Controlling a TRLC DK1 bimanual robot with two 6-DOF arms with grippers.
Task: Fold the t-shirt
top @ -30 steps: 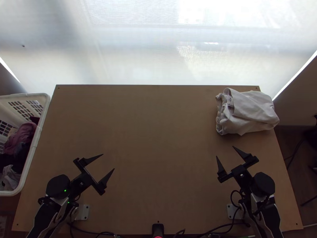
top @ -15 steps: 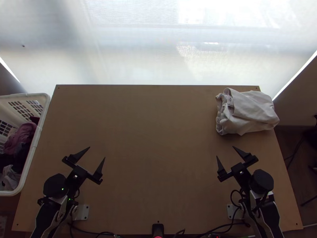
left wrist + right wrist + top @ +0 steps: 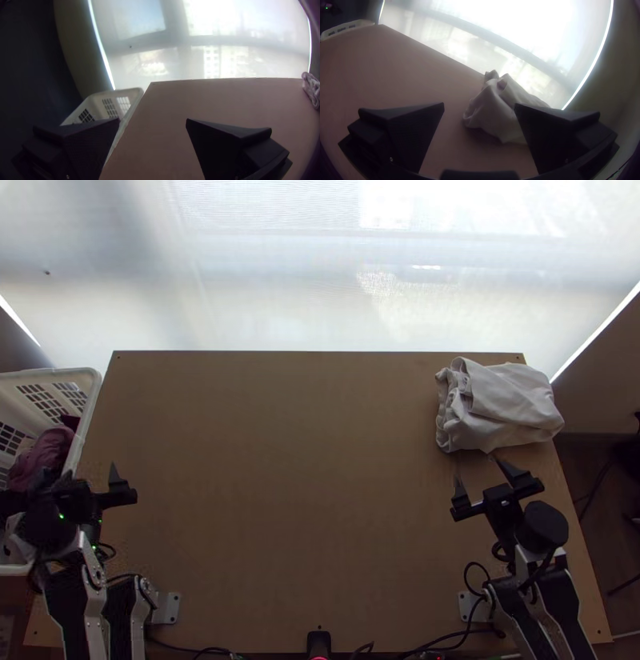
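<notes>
cloth (image 3: 504, 408) sits cornered, likely to free tabletop (image 3: 304, 484) for folding; left jaws and right jaws spread, grasping nothing.

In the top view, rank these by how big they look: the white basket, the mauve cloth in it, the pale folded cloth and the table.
1. Table
2. White basket, going by its outline, though it is partly covered and cut off
3. Pale folded cloth
4. Mauve cloth, going by its visible part

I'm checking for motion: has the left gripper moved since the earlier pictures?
Yes: in the top view, the left gripper has shifted toward the white basket.
</notes>
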